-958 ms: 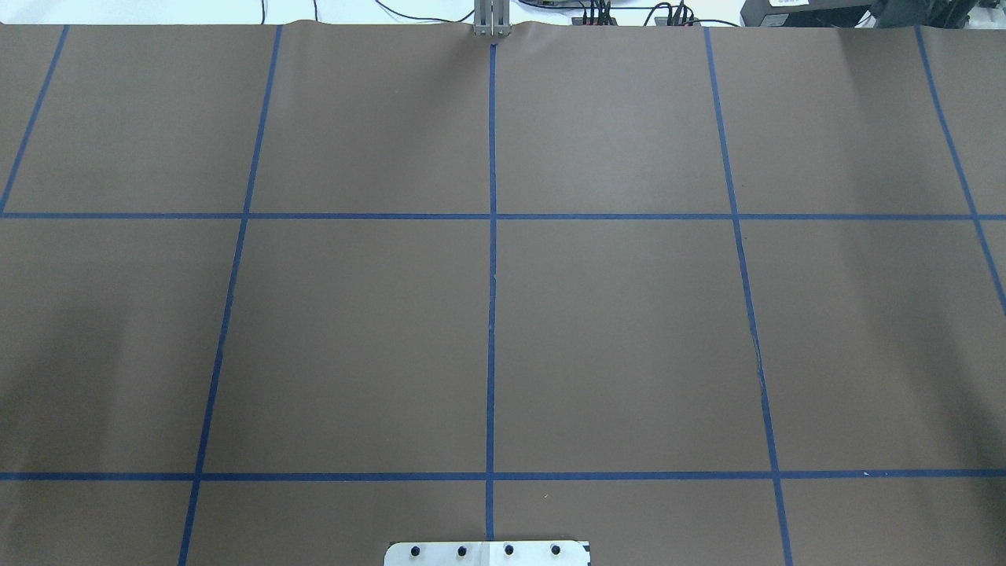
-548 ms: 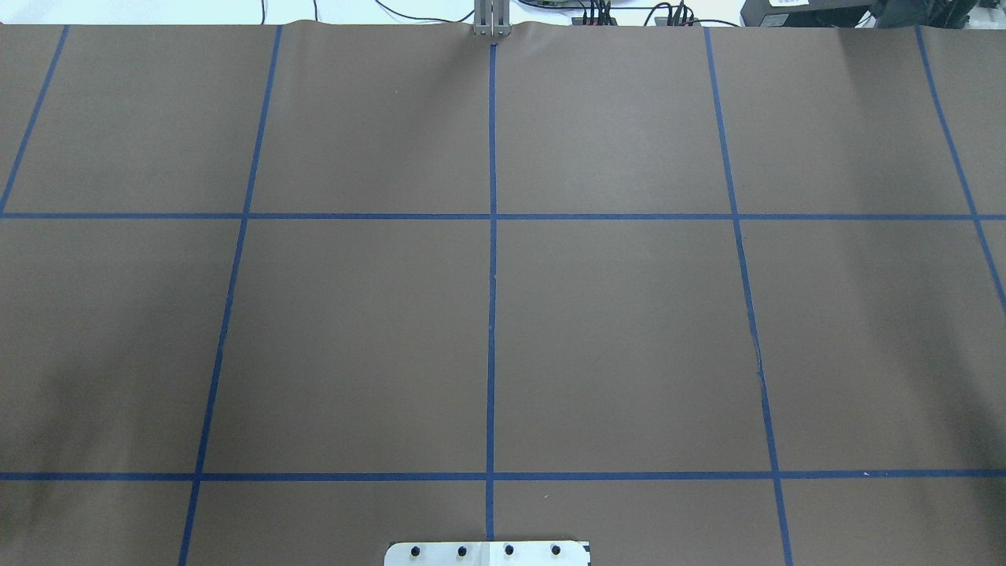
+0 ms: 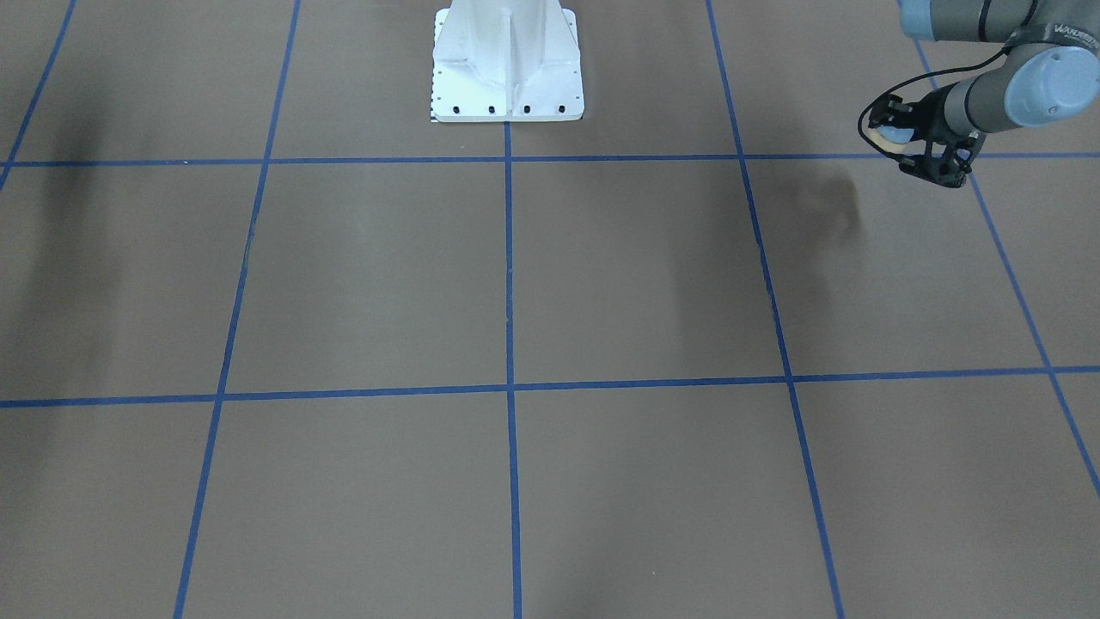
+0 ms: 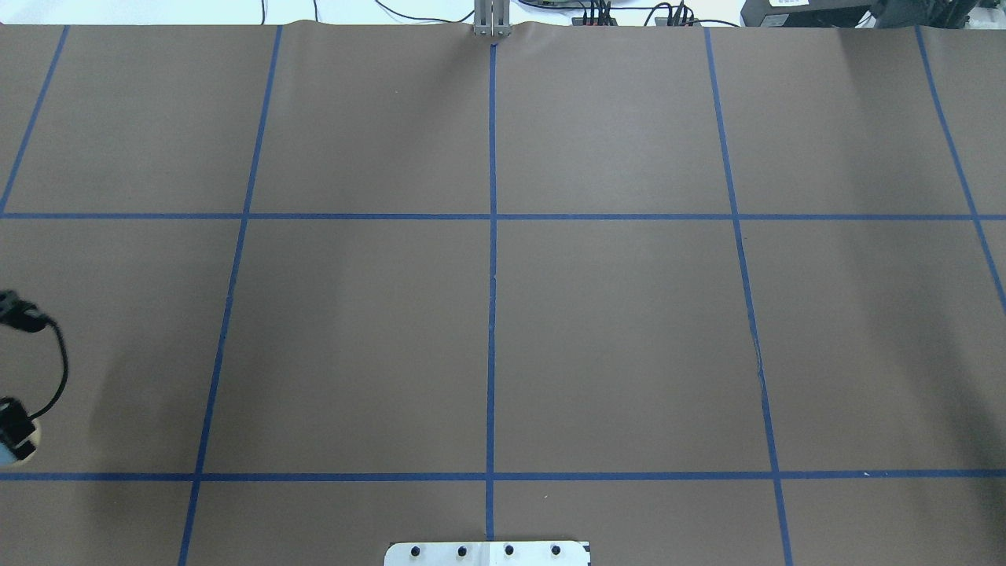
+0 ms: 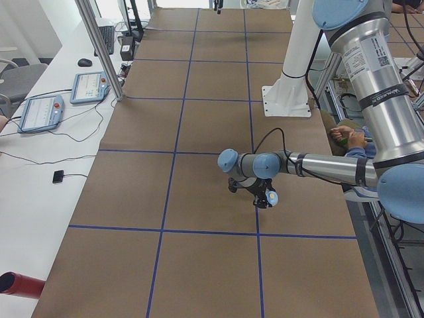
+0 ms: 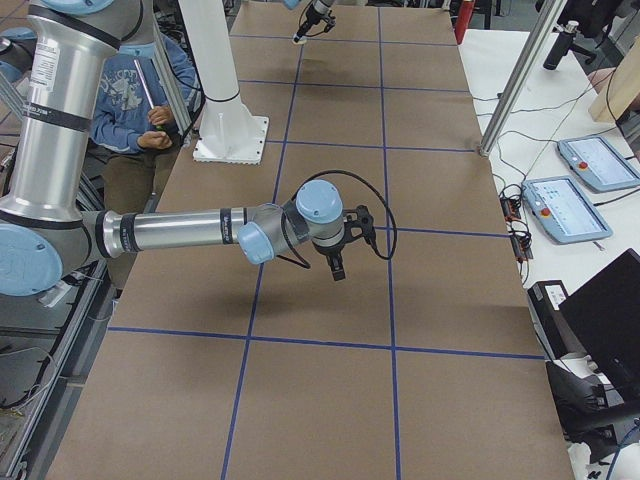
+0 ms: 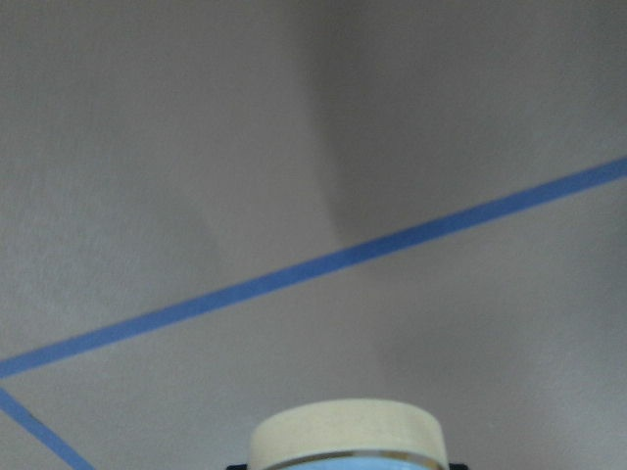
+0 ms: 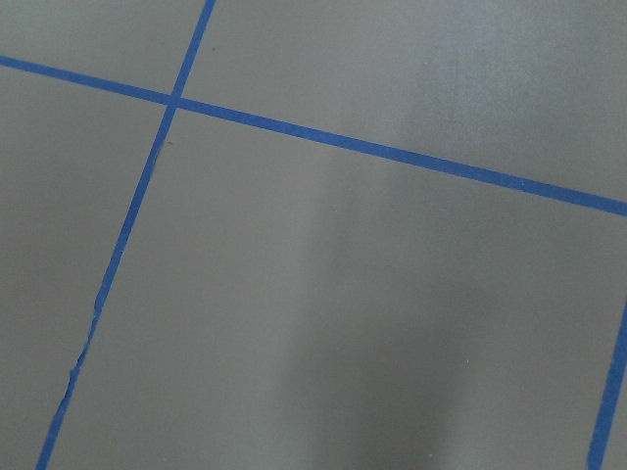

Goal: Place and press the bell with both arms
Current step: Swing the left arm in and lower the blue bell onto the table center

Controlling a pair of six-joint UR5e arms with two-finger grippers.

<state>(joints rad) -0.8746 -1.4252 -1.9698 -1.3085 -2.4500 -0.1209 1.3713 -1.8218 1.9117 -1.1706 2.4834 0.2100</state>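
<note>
We find the bell (image 3: 886, 135) aloft at our left end, partly hidden.
Front-facing: our left gripper (image 3: 899, 137) is closed around it; overhead: both are cut off at the edge; left wrist: only its cream rim shows; exterior right: the left gripper is too small, so we cannot tell its fingers.

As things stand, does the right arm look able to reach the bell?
Probably not yet. The bell hangs clamped in the left gripper above the left part of the table, while the right gripper hovers far off over its right part. No object shows between them; only the distance is in the way.
</note>
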